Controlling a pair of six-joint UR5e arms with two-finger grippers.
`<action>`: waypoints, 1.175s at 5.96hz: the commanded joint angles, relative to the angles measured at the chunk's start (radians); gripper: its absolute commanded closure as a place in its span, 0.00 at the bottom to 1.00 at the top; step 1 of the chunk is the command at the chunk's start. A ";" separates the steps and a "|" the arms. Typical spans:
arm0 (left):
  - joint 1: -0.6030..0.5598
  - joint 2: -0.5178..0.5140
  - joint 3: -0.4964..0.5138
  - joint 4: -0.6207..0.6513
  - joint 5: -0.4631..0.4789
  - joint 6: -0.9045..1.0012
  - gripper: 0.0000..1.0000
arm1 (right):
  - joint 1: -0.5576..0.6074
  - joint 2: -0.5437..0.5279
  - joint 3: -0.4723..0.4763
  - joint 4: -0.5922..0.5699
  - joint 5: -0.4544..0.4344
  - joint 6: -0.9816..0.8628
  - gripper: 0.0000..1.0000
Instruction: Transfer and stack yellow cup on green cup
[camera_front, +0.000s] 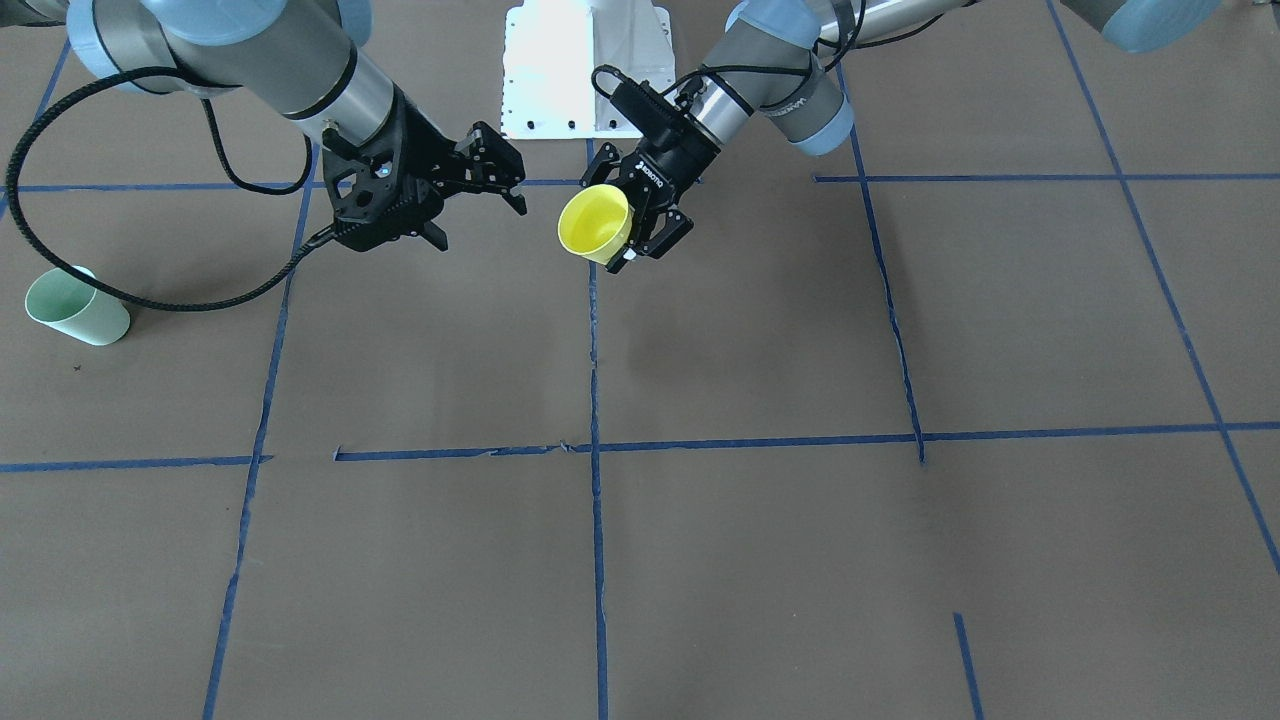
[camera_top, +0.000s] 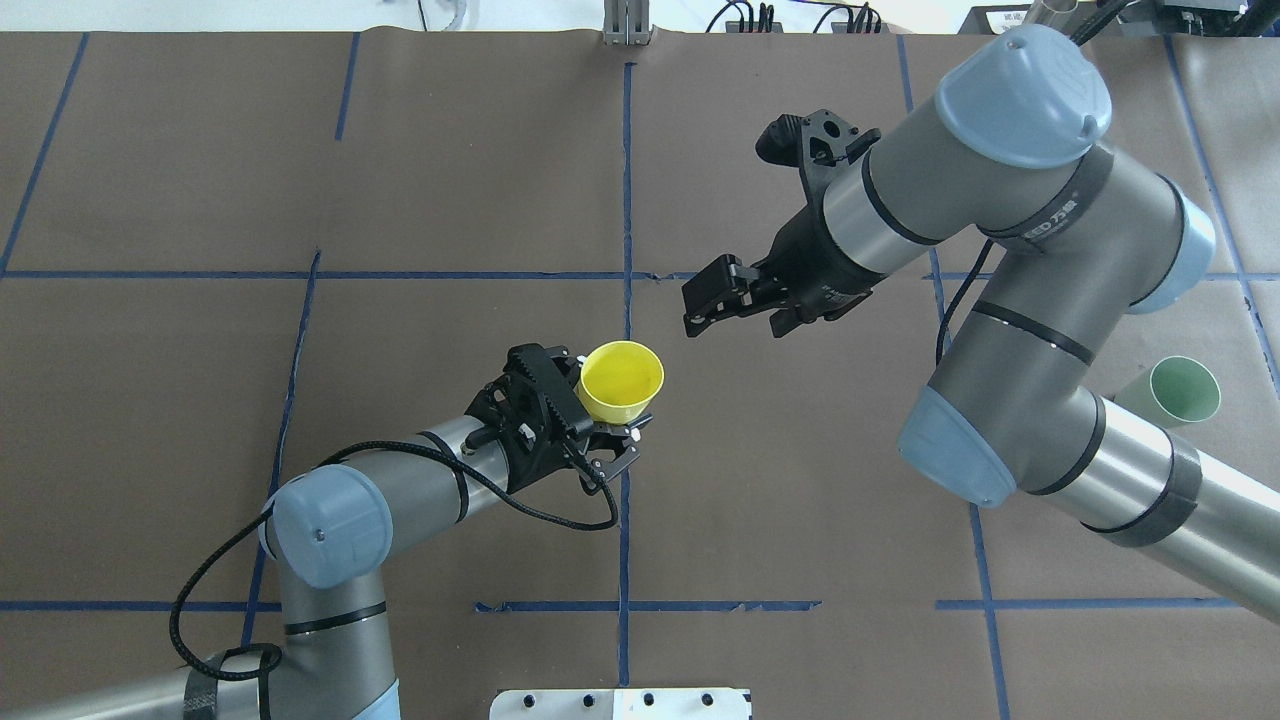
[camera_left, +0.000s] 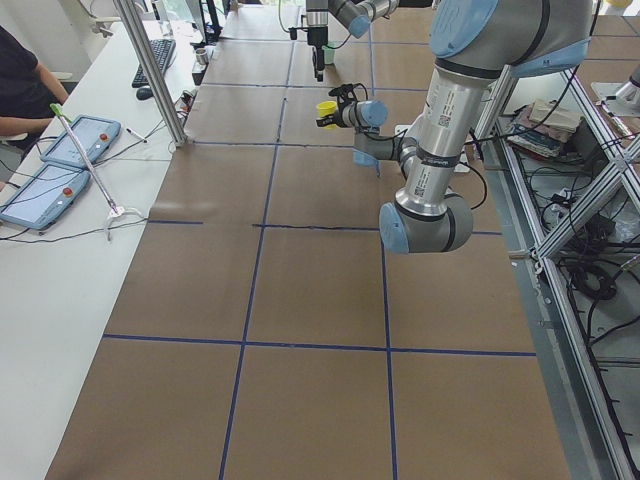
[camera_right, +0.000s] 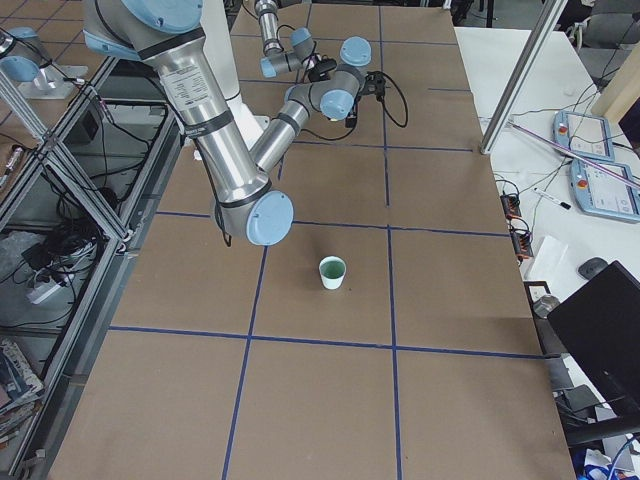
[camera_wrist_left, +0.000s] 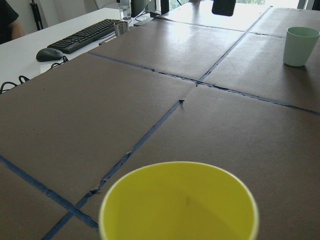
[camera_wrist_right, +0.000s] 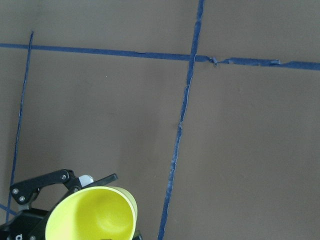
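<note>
My left gripper (camera_top: 607, 412) is shut on the yellow cup (camera_top: 621, 381), holding it above the table's middle with its mouth tilted up and outward. The same yellow cup (camera_front: 595, 222) shows in the front view, and its rim (camera_wrist_left: 180, 205) fills the bottom of the left wrist view. My right gripper (camera_front: 478, 222) hovers open and empty a short way from the cup, fingers pointing toward it. The green cup (camera_top: 1182, 392) stands upright on the table far off on the right arm's side, partly behind that arm's forearm. The green cup (camera_front: 75, 307) has a black cable loop crossing in front of it in the front view.
Blue tape lines (camera_front: 596, 450) divide the brown table cover into squares. The white robot base plate (camera_front: 585, 70) sits at the robot's edge. A side table with a keyboard (camera_wrist_left: 85, 35), a mouse and tablets (camera_left: 60, 165) runs along the far side, with a person seated there.
</note>
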 joint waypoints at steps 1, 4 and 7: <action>0.063 -0.002 0.008 -0.005 0.200 -0.004 0.87 | -0.052 0.005 -0.003 0.000 -0.018 0.027 0.00; 0.096 -0.007 -0.002 0.000 0.225 -0.007 0.83 | -0.100 0.003 -0.017 0.000 -0.045 0.028 0.00; 0.101 -0.013 -0.004 0.005 0.228 -0.009 0.74 | -0.115 0.005 -0.021 0.000 -0.065 0.028 0.06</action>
